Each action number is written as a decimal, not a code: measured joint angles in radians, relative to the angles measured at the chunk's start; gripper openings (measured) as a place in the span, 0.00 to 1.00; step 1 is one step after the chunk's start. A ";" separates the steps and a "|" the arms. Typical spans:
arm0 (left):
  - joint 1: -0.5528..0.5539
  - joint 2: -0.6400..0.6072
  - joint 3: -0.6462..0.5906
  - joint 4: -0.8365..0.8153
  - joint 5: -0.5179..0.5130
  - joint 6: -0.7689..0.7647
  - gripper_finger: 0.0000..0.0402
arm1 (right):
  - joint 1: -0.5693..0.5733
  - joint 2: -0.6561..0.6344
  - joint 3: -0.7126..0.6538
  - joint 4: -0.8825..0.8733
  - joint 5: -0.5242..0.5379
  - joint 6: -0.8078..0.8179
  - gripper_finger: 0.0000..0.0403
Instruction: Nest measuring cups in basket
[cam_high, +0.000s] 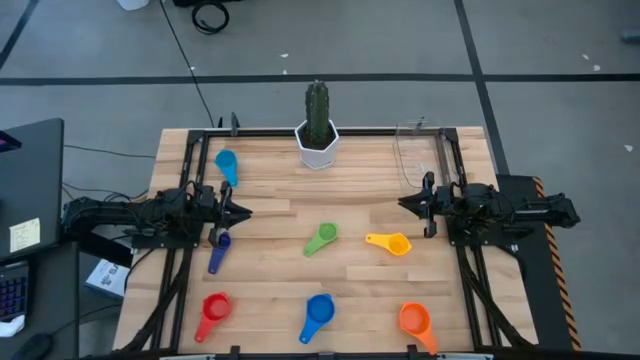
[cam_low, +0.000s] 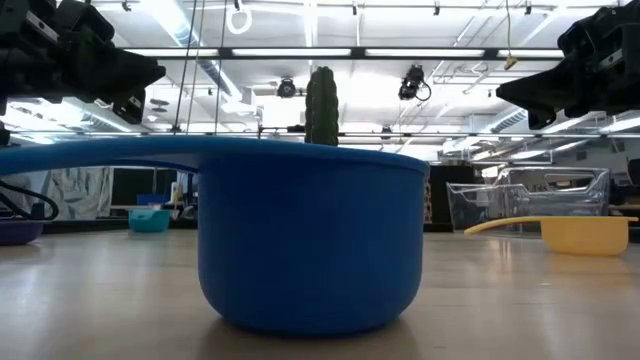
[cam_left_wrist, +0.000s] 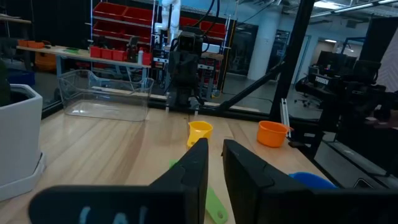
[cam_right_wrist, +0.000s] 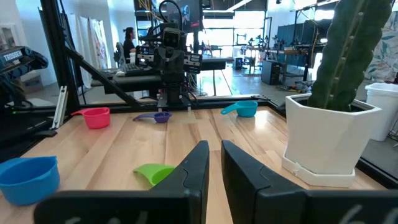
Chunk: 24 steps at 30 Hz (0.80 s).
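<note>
Several measuring cups lie apart on the wooden table, each resting on its base: light blue (cam_high: 226, 165), purple (cam_high: 218, 250), green (cam_high: 321, 239), yellow (cam_high: 390, 243), red (cam_high: 213, 312), blue (cam_high: 318, 312) and orange (cam_high: 416, 320). The clear basket (cam_high: 420, 155) stands at the far right corner, with nothing in it. My left gripper (cam_high: 246, 210) hovers shut at the table's left side, above and beside the purple cup, pointing right. My right gripper (cam_high: 402, 204) hovers shut at the right side, near the basket, pointing left. Neither touches anything.
A white faceted pot with a green cactus (cam_high: 318, 140) stands at the middle of the far edge. A black frame (cam_high: 190, 160) runs round the table. Bare wood lies between the two grippers (cam_high: 320, 200). A monitor and keyboard (cam_high: 25, 200) sit off the table's left.
</note>
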 joint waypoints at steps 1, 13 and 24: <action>0.000 0.000 0.000 0.000 0.000 0.000 0.14 | 0.000 0.000 0.000 0.000 0.000 0.000 0.12; 0.000 0.000 0.000 0.002 0.000 -0.027 0.14 | 0.000 0.000 0.000 0.049 0.001 0.000 0.12; 0.000 0.000 0.000 0.002 0.000 -0.027 0.14 | -0.003 0.001 0.201 0.068 0.039 -0.024 0.12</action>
